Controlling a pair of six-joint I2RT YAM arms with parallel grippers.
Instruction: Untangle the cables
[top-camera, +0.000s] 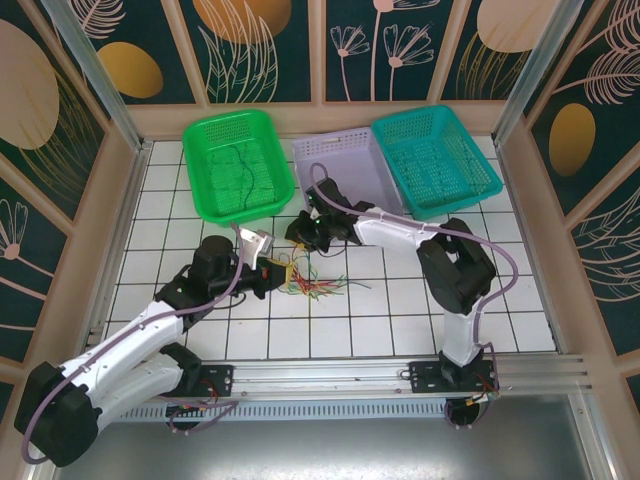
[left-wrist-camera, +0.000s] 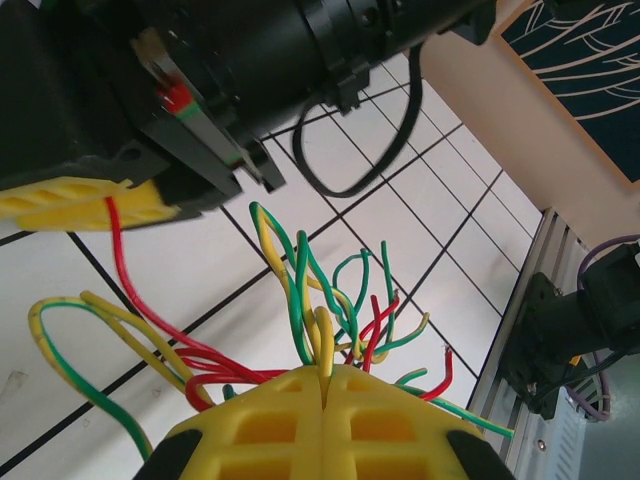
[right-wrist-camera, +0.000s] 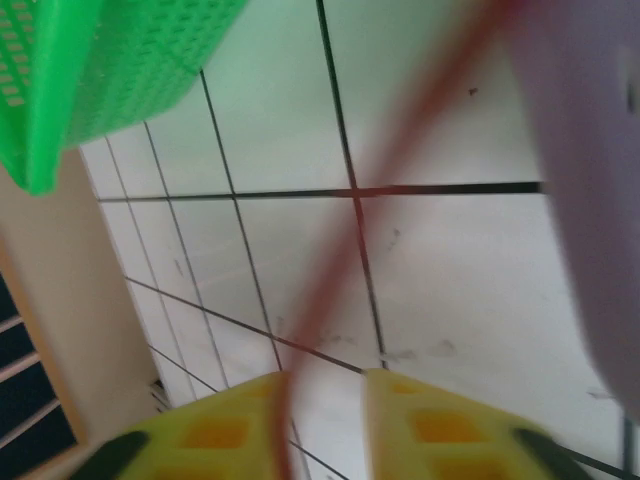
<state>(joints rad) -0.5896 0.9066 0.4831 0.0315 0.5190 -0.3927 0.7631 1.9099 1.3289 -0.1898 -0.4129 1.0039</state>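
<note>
Left tool (left-wrist-camera: 325, 385) clenched on the cables (top-camera: 308, 282) — right tool (right-wrist-camera: 325, 390) astride one red strand (right-wrist-camera: 340, 260).
Right jaws stand apart — the strand runs lengthwise between them, back toward the left tool.

No legible text or labels.

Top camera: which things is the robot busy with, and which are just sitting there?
Busy with:
the cables
left gripper, shut on them
right gripper, a red cable running between its open jaws

Just sitting:
green basket
lilac basket
teal basket
tiled table
</note>
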